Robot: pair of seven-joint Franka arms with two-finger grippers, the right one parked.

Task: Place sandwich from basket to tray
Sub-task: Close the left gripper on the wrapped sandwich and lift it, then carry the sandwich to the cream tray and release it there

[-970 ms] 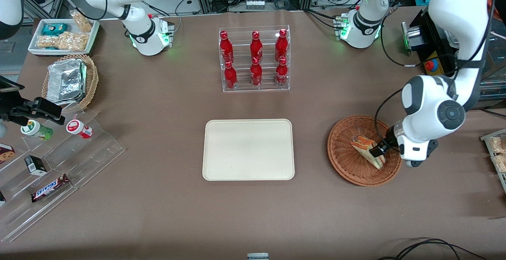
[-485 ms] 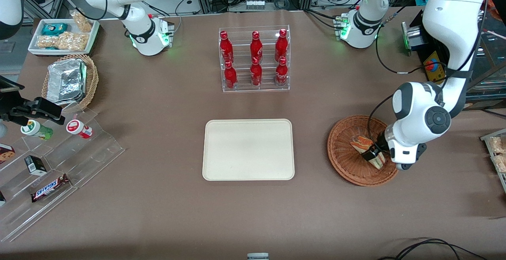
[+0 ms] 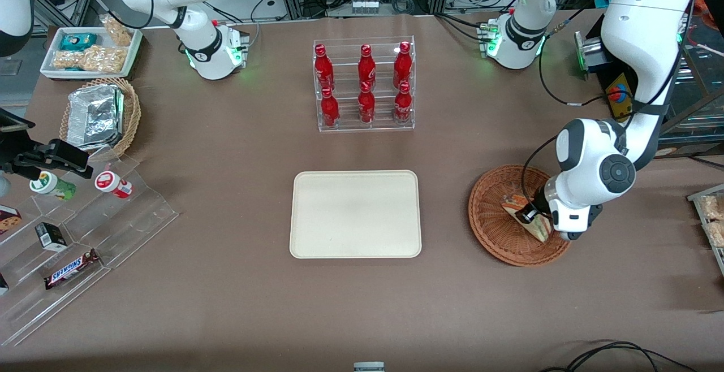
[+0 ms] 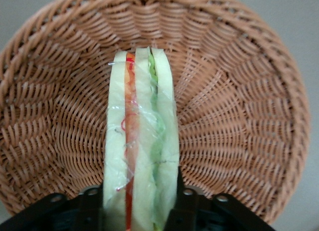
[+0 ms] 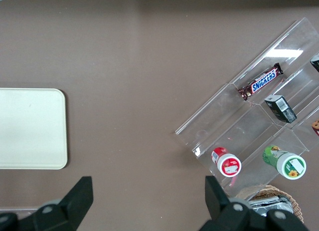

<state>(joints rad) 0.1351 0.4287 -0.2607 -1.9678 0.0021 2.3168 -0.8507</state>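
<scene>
Gripper [image 3: 533, 217] shifted inward over basket [image 3: 491, 230], fingers now clamped on sandwich [image 4: 141, 141]; grasp made, lift toward tray [image 3: 355, 213] pending

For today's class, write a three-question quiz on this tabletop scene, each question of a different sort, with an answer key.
1. True or false: the sandwich lies on the tray.
2. Multiple choice: the gripper is
A. above the rack of red bottles
B. at the basket, a finger on each bread face of the sandwich
C. resting on the tray
3. Fill in: compared with the rack of red bottles, the tray is ____ the front camera.

Key
1. False. The sandwich is in the basket, toward the working arm's end of the table, and nothing is on the tray.
2. B
3. nearer to
</scene>
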